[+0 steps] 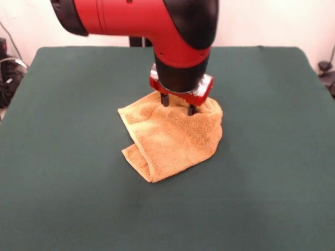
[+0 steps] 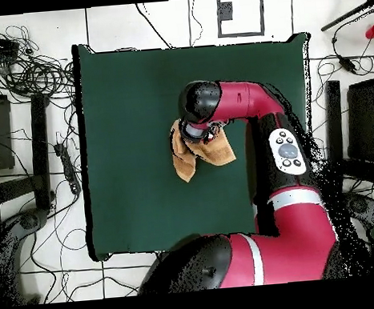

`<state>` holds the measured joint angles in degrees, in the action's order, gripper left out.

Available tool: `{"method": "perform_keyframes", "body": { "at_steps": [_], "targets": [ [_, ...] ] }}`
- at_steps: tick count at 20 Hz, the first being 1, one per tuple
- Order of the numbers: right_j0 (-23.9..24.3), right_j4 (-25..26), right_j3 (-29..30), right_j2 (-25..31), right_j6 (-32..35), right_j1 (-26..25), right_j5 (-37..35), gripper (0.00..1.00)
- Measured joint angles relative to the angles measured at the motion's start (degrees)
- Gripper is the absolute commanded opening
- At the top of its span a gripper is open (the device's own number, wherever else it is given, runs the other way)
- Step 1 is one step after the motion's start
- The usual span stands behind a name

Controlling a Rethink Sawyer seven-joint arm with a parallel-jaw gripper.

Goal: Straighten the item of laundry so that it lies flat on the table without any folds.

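Folded towel (image 1: 172, 138) mid-table (image 1: 272, 157), gripper (image 1: 178, 106) directly above, touching its far edge.

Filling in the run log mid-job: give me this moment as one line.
pincer: open, tips down on towel's far edge | towel: folded over, not flat | table: towel near centre | task: unfinished

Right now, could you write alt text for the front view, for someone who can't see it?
A red and black robot arm reaches down with its fingers apart, touching the far edge of a crumpled orange-tan towel. The towel lies folded over itself near the middle of a dark green table.
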<state>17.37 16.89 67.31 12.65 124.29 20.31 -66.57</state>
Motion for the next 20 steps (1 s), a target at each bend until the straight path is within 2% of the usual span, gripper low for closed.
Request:
{"method": "perform_keyframes", "body": {
  "at_steps": [20],
  "targets": [
    [-0.9, 0.5, -0.5, 0.0, 0.0, -1.4, 0.0, 1.00]
  ]
}}
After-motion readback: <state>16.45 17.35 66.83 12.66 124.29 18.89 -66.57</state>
